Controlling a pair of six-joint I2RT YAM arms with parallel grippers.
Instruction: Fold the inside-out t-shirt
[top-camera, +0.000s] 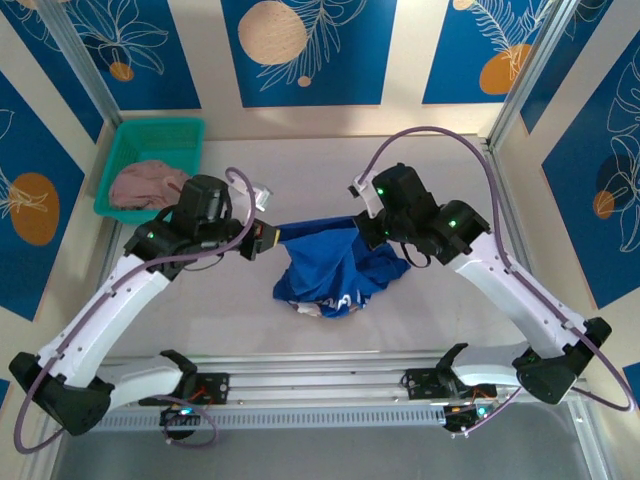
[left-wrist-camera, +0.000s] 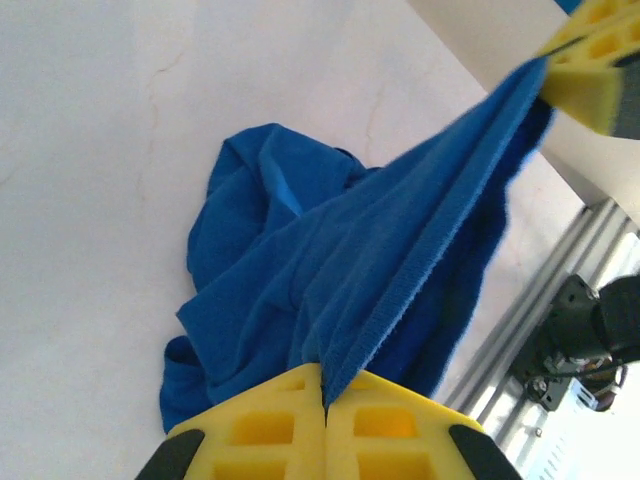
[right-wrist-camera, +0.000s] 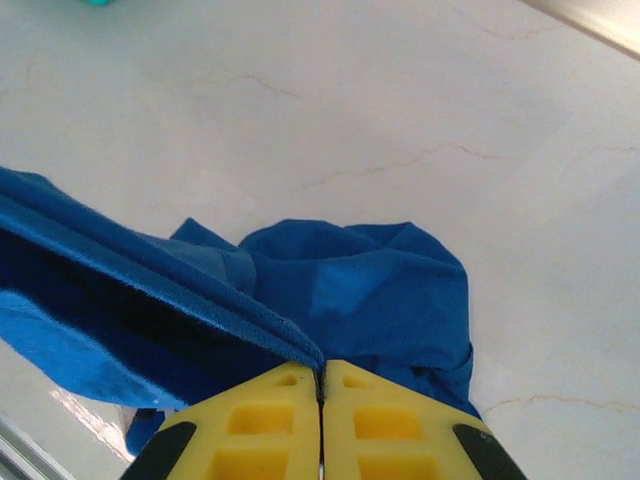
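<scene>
The inside-out t-shirt (top-camera: 335, 270) is royal blue and hangs bunched at mid-table, its top hem stretched taut between both grippers. My left gripper (top-camera: 270, 236) is shut on the hem's left end, and in the left wrist view the t-shirt (left-wrist-camera: 330, 290) runs out of my left gripper (left-wrist-camera: 326, 390) up to the other yellow fingers (left-wrist-camera: 595, 70). My right gripper (top-camera: 362, 226) is shut on the right end; in the right wrist view the hem of the t-shirt (right-wrist-camera: 370, 290) enters my right gripper (right-wrist-camera: 320, 380). The lower cloth lies crumpled on the table.
A green basket (top-camera: 190, 135) holding a dusty-pink garment (top-camera: 145, 185) stands at the back left. The white table (top-camera: 300, 170) is bounded by a metal rail (top-camera: 320, 385) at the near edge and frame posts at the sides.
</scene>
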